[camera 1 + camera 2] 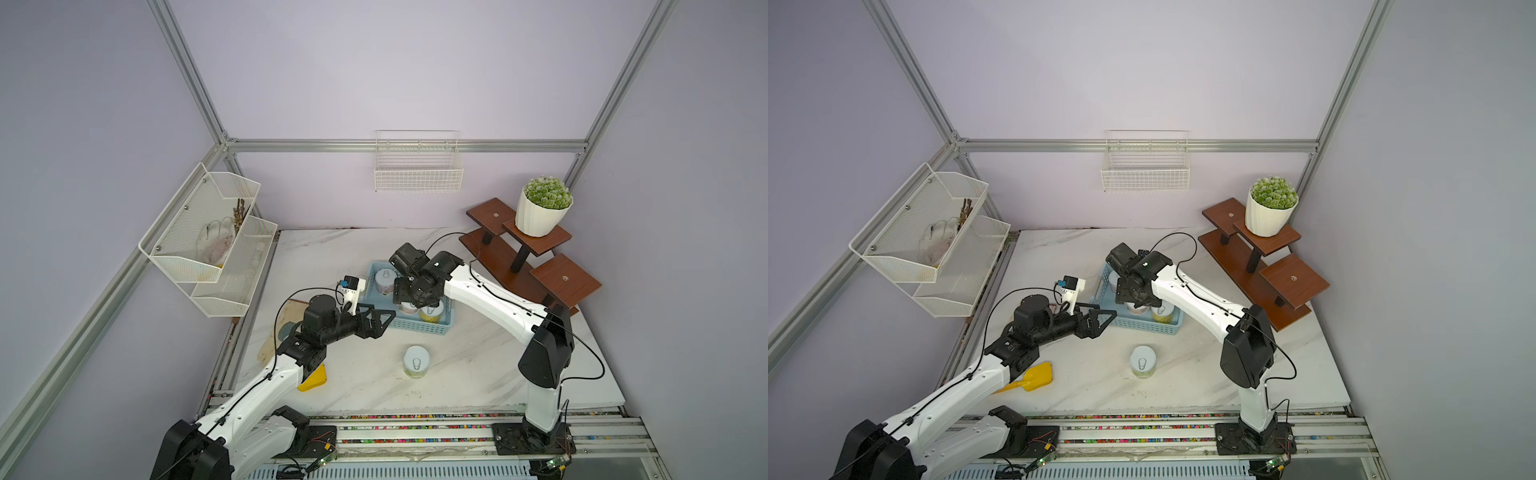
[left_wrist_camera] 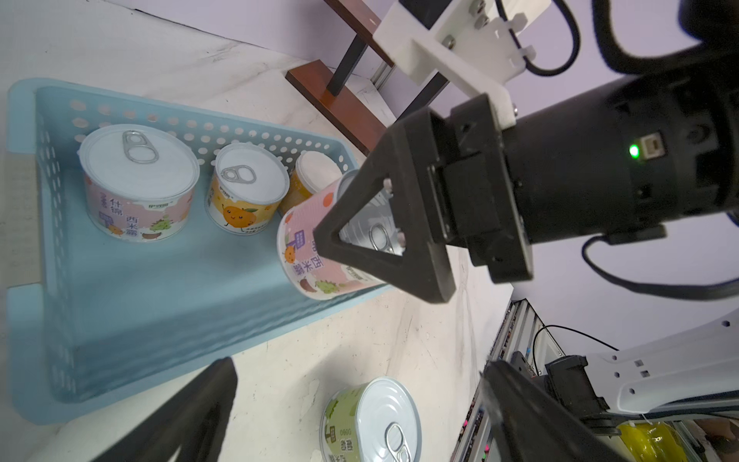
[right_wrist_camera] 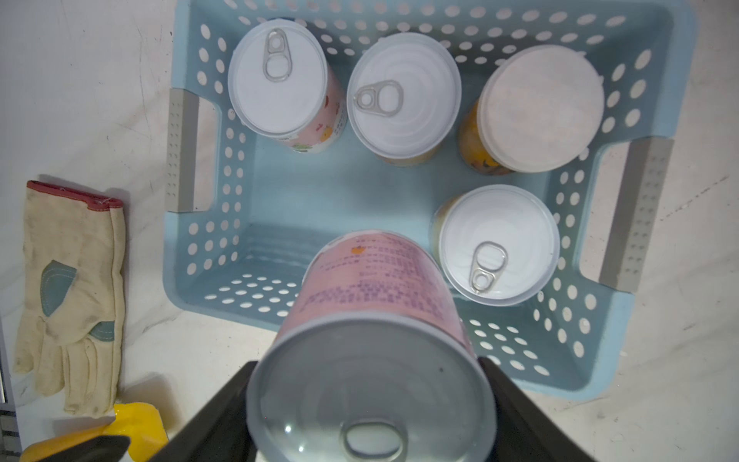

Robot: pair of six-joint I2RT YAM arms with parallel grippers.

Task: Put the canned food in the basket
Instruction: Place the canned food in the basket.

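Nearest the right wrist lens: pink-labelled can [image 3: 372, 340], tilted, pull-tab lid towards the camera, clamped by its sides between the dark fingers of the right tool [image 3: 370, 404]; base of it over the near long wall of the light blue basket [image 3: 212, 240]; touching that wall or not, impossible to tell; inside the basket, four more, all upright: second pink can [image 3: 280, 76], orange-labelled can [image 3: 404, 94] and whitish-topped can [image 3: 542, 108] in a row along the wall farther from the robot; yellowish-labelled can [image 3: 498, 244] on the nearer side, at the robot's right end, just beside the held one; outside, green-labelled can [image 1: 416, 362] upright on the white marbled desk [image 1: 478, 374], on the robot's side of the basket and apart from it, visible in both top views and in the left wrist view; left tool [image 1: 382, 324] with fingers spread wide, nothing between them, high over the desk just beside the basket's near left corner; pale work glove [image 3: 72, 296] flat on the desk to the left of the basket; yellow scoop [image 1: 1036, 376] lying near the left arm; potted plant [image 1: 538, 220] on a brown stepped stand [image 1: 565, 280] at the desk's far right corner; white wire basket [image 1: 417, 174] on the back wall; white mesh racks [image 1: 183, 232] on the left wall.
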